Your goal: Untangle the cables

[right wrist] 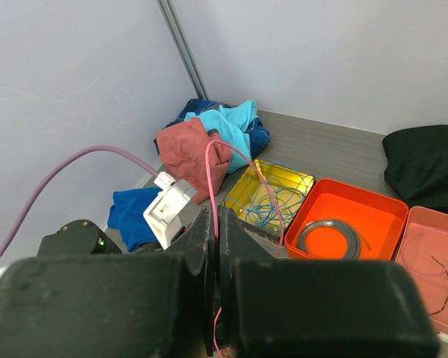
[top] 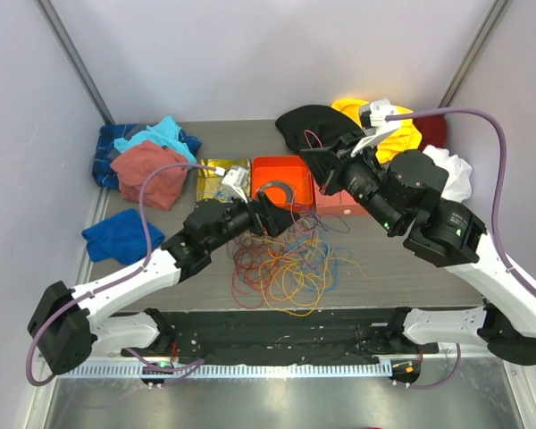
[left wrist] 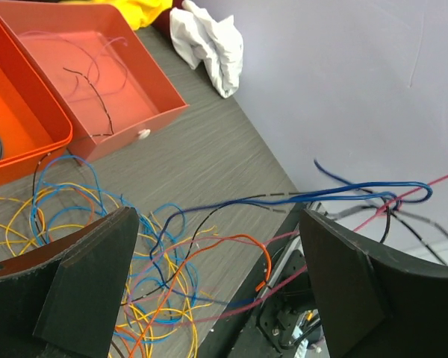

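Pinching one pink cable (right wrist: 209, 168) in its closed right gripper (right wrist: 213, 224) at upper right of the top view, left gripper (left wrist: 216, 224) spread wide over the cables (top: 286, 264) heaped at lower centre, the robot looks early on: few strands in trays (top: 281, 160), bulk tangled.

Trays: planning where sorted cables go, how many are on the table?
3: yellow tray, orange tray beside it, coral tray at the right; more may be hidden.
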You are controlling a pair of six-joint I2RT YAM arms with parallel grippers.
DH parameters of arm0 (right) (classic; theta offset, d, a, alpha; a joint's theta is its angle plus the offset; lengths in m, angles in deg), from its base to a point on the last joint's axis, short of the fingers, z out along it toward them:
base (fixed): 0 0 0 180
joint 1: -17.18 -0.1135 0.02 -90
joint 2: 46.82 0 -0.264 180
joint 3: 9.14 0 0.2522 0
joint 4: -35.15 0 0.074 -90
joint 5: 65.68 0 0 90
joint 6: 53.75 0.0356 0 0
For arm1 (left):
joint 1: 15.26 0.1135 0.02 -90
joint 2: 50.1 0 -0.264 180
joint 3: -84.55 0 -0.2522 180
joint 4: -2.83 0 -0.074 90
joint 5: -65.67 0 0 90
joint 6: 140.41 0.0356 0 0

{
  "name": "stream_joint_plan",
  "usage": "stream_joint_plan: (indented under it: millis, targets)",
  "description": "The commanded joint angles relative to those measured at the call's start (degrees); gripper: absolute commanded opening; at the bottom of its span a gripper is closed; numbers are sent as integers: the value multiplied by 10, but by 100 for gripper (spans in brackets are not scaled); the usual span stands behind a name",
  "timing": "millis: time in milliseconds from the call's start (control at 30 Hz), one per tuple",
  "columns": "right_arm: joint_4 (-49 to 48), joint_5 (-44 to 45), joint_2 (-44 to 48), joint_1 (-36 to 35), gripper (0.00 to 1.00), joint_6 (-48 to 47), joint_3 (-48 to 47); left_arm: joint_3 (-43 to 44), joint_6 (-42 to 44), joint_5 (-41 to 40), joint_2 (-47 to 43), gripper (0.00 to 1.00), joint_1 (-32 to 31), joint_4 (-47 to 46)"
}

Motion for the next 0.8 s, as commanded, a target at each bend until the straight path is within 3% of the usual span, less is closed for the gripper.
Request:
stream_joint_plan:
  millis: [0, 100, 200, 233, 333, 400, 500, 767]
  targets:
    - [-14, -17, 15, -3, 1, 10, -7, 14, 18, 13, -3, 93, -11, -56]
    - [-15, -31, 10, -3, 1, 17, -5, 17, 20, 31, 12, 77, -13, -60]
    - [-17, -38, 13, -3, 1, 21, -4, 25, 22, 39, 28, 50, -14, -60]
    - [-15, -40, 15, -3, 1, 22, -5, 27, 26, 31, 28, 34, -14, -45]
    - [-9, -30, 26, -3, 1, 21, -9, 36, 40, -48, 8, 0, -14, 47]
    - [-6, -19, 33, -3, 1, 17, -10, 39, 44, -135, -10, 0, -14, 100]
    - [-5, 4, 52, -3, 1, 6, -11, 15, 54, -198, -53, 0, -13, 177]
    - [-10, 37, 81, -3, 1, -21, -23, -68, -29, -270, -134, 0, -7, 334]
